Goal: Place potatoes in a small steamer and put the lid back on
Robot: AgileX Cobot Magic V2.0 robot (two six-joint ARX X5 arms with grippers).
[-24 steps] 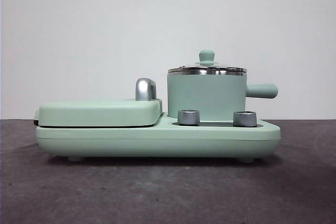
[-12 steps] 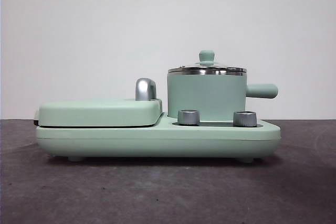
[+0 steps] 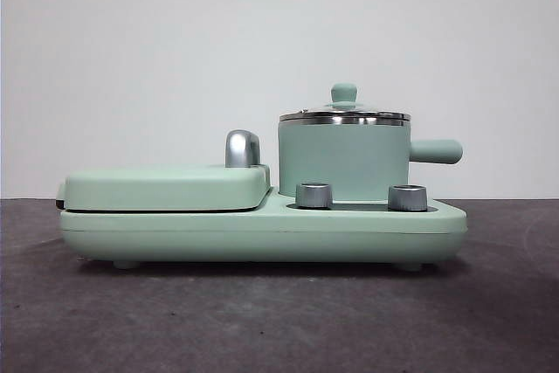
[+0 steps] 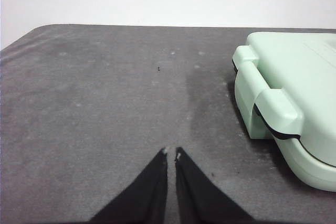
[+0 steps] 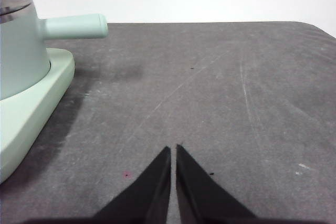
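The small steamer (image 3: 343, 162) sits on the green cooker base (image 3: 262, 231), with the lid (image 3: 344, 113) on its rim. Beside the base, the left claw (image 4: 171, 153) and right claw (image 5: 172, 149) hang over bare worktop (image 5: 220, 93), jaws nearly touching, holding nothing. No potato shows.

The left gripper (image 4: 171, 153) hangs over the bare dark-grey desk (image 4: 94, 103), jaws closed tip to tip and empty. The mint-green appliance (image 4: 286, 93), its cover closed, stands apart to one side.
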